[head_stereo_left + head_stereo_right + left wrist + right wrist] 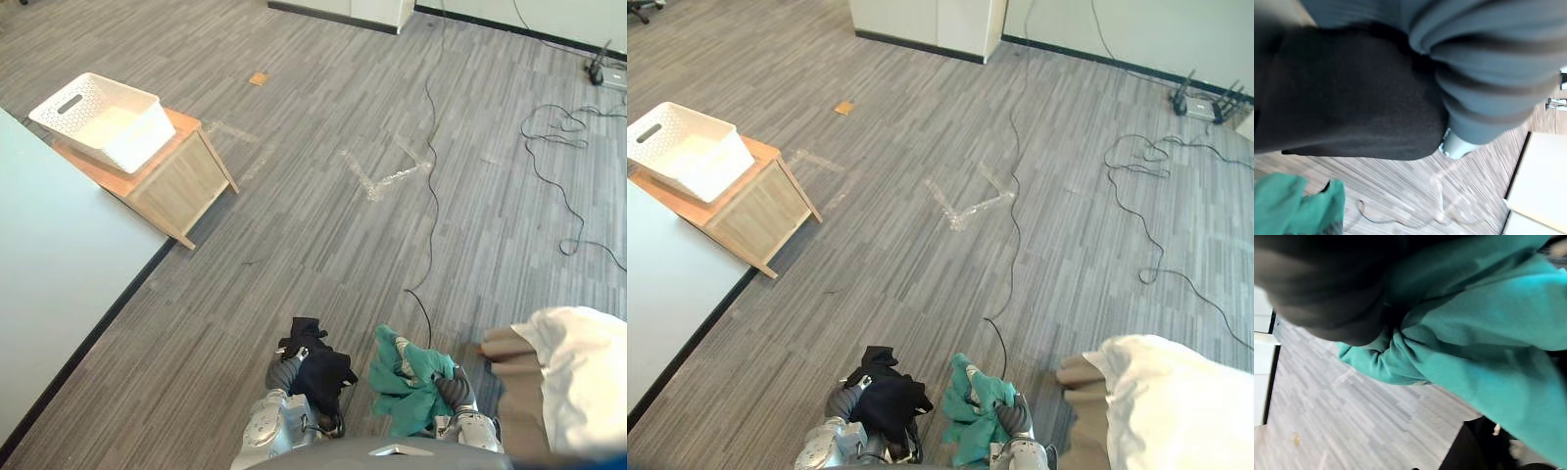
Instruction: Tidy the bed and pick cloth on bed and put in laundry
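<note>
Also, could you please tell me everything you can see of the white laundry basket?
The white laundry basket is a rectangular tub, plastic by the look of it, with finely perforated walls, a smooth rim and a slot handle cut in one wall. It stands upright and looks empty. It rests on a low light-wood cabinet with an orange-brown top, covering most of that top. Nothing else touches it.
</note>
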Robot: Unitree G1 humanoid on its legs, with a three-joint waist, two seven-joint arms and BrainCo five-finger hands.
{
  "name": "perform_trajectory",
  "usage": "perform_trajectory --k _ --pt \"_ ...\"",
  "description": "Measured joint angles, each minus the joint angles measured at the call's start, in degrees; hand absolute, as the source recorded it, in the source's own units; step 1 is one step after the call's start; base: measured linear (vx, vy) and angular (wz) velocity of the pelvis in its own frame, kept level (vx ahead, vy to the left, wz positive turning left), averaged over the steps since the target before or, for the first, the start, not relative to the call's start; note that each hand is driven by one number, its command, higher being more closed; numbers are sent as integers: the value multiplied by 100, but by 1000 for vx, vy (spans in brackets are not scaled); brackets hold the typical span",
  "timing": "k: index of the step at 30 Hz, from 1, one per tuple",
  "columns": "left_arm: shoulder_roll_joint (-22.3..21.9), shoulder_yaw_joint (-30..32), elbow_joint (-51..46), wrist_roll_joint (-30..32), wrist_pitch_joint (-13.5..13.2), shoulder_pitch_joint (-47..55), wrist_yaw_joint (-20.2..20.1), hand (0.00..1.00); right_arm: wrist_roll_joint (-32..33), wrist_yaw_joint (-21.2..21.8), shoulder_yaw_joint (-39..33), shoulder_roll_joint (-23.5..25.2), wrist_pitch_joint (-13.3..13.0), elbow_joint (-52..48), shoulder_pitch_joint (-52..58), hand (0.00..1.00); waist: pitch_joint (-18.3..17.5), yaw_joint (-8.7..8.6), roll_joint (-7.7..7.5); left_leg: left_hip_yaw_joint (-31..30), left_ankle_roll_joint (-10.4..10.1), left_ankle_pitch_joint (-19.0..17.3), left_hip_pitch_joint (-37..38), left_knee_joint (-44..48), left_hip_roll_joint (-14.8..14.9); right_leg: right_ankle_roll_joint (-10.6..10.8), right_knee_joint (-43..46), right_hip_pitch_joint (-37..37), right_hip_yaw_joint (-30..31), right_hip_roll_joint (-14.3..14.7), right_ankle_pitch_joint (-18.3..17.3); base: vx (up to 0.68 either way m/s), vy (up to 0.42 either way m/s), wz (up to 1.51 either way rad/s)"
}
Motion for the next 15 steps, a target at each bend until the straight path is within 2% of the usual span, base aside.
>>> perform_trajectory --k 1,3,4,6,7,8,9,10,11,12,13,14,15 --pt "91 13 0 -4 -4 3 -1 100 -2 -1 -7 2 -6 -83 44 100 -3 -52 9 -223 17 -66 231 -67 -2 -154 400 -313 -43 -10 -144 454 40 98" --pt "212 12 -1 -24 -37 -9 3 100 0 25 -42 -22 -48 -336 113 100 6 -177 41 -585 6 -85 538 -296 18 -305 399 -855 -221 22 -397 562 -5 101" --pt "221 10 0 -82 -38 -13 0 100 2 62 -72 -41 -110 -408 97 100 54 -258 116 -785 1 -85 718 -440 91 -358 149 -1154 -339 73 -548 500 -78 96" --pt "199 5 26 -134 -38 -93 -26 100 10 132 -143 -95 -221 -410 13 100 166 -288 309 -965 -27 -90 969 -515 362 -425 -1011 -1488 -496 365 -552 513 -153 76" --pt "202 6 39 -155 -41 -110 -84 100 17 161 -152 -159 -228 -367 -86 100 220 -290 405 -1012 -196 -104 1115 -550 551 -423 -1915 -1613 -505 545 -354 511 -189 63" --pt "199 2 84 -183 -41 -131 -116 100 16 183 -166 -196 -241 -330 -165 100 253 -296 467 -1059 -339 -147 1295 -642 716 -430 -2936 -1710 -493 664 121 538 -237 65" --pt "206 5 119 -178 -45 -163 -134 100 15 191 -161 -201 -241 -314 -185 100 248 -301 456 -1089 -518 -173 1411 -726 786 -359 -3686 -1772 -423 688 548 584 -290 66" --pt "229 12 193 -176 -51 -170 -197 100 15 198 -123 -202 -240 -297 -198 100 212 -301 362 -1142 -720 -250 1589 -825 816 -283 -4479 -1895 -327 605 1040 730 -392 64" --pt "260 8 257 -172 -50 -159 -232 100 15 202 -93 -201 -240 -298 -199 100 187 -302 258 -1154 -995 -390 1768 -851 826 -324 -4753 -2028 -241 484 1193 789 -413 56" --pt "234 4 452 -94 -29 -218 -232 100 11 198 -87 -213 -218 -264 -251 100 176 -327 297 -1177 -1229 -527 1977 -850 974 -546 -4467 -2050 -214 527 2128 688 -353 31" --pt "131 9 597 -17 -18 -311 -232 100 12 188 -144 -254 -192 -207 -378 100 195 -289 498 -1162 -1309 -469 2055 -837 1154 -805 -4117 -2136 -295 638 2078 688 -365 9" --pt "13 -17 627 41 -31 -374 -264 100 9 188 -236 -284 -138 -153 -601 100 219 -299 700 -1200 -1308 -6 2055 -832 1350 -881 -3628 -2218 -365 773 1614 520 -316 6" --pt "-36 -14 632 46 -31 -407 -290 100 8 193 -247 -273 -130 -151 -607 100 206 -309 734 -1287 -1302 315 2046 -723 1410 -914 -3421 -2205 -437 801 1417 625 -427 17"
